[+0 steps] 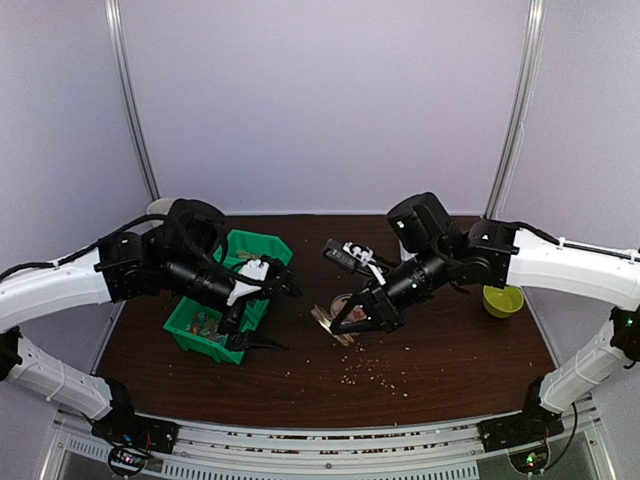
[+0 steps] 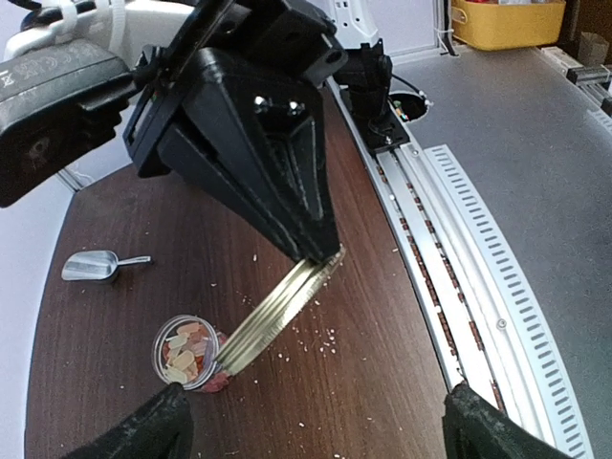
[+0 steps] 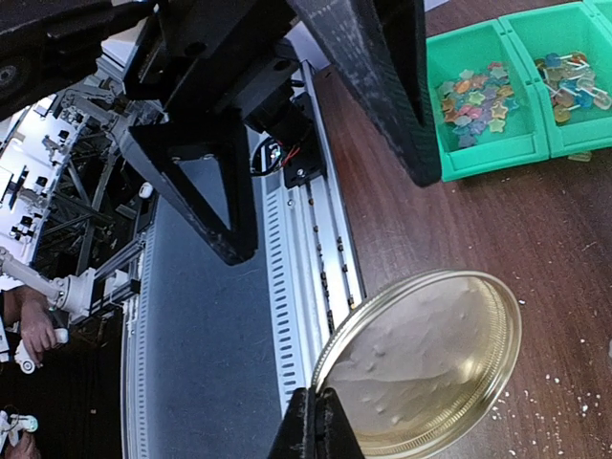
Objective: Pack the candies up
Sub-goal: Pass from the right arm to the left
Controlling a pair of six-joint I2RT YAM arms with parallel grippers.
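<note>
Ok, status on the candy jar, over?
Left fingers open, empty. Right fingers shut on gold lid, tilted beside jar. Candies in jar, jar not capped. Scoop lies clear of it.

Candies in bin left of jar

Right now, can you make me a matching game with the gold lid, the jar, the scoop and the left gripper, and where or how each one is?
Things:
1. gold lid
2. jar
3. scoop
4. left gripper

Place or state:
A. silver, lying on the table
B. wide open, holding nothing
C. pinched by the right gripper
D. no top on, candies inside

Pairs: 1-C, 2-D, 3-A, 4-B
</note>
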